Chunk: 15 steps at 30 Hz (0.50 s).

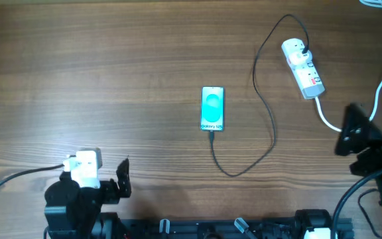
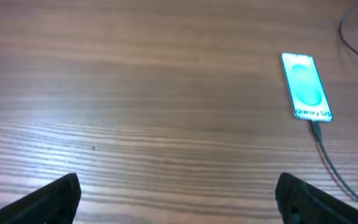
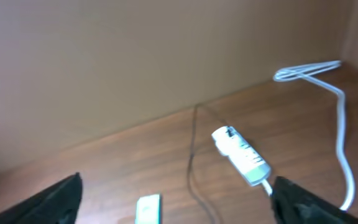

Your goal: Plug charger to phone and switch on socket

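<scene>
Brown wood-grain worktop [image 1: 111,66] is carrying everything. Near its middle the phone [image 1: 212,108] is lying flat, screen up and glowing cyan-green, with a white strip of text toward its lower end. The charger [image 1: 272,136] is running as a thin black cable from the phone's lower edge, where its plug tip is meeting the phone. From there it is curving toward the robot, swinging right, then climbing away in a long loop to the white adapter [image 1: 296,48]. Whether the tip is fully seated cannot be told. The adapter is sitting on the far end of the socket [image 1: 308,76], a white strip with small red marks lying at a slant at the worktop's far right, well apart from the phone. Its switches are too small to read. A thick white cord [image 1: 327,119] is leaving the socket's near end and passing beside the right arm [image 1: 370,149].

The left pincer [image 2: 178,193] is hovering over bare wood at the near left, its fingers standing wide apart and gripping nothing; the phone is showing at the upper right of its camera's view. The right pincer [image 3: 179,196] is hanging at the right edge, likewise spread wide and empty, with the socket and phone both ahead of it in its wrist view
</scene>
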### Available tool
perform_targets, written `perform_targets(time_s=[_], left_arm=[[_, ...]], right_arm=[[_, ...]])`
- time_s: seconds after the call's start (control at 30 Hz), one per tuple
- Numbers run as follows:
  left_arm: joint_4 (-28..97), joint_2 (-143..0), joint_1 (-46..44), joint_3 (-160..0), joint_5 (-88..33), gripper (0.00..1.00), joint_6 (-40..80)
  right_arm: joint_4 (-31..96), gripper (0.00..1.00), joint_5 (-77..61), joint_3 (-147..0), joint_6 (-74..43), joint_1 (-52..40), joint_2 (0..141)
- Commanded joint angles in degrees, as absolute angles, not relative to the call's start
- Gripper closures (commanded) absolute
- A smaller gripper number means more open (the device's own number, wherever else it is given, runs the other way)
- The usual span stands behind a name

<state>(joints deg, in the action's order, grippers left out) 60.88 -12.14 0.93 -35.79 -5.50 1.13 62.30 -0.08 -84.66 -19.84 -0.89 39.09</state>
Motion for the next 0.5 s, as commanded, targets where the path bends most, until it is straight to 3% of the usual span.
perform_targets(time_s=[0.0,0.13,0.27,0.4,0.47], left_arm=[[61.14,-11.92,1.37,-35.57,-6.17,0.00,0.43],[61.14,-11.92,1.37,-35.57,-6.17,0.00,0.43],[61.14,-11.94,1.37,-35.57,-6.17,0.00,0.43],[61.14,-11.92,1.37,-35.57,-6.17,0.00,0.43],[61.14,-11.92,1.37,-35.57,-6.17,0.00,0.43]], right_arm=[[66.54,0.01,-4.99,-84.84,-19.70,-0.80,38.83],[71.75,0.00,-3.25,-84.82,-20.53,-0.80,38.89],[74.46,0.00,1.91,-84.71,-12.93,-0.80,38.94],[67.79,0.00,1.87,-80.05,-5.17,-0.75,38.24],[58.37,0.00,-0.84,-71.92,-3.36,0.34,35.42]])
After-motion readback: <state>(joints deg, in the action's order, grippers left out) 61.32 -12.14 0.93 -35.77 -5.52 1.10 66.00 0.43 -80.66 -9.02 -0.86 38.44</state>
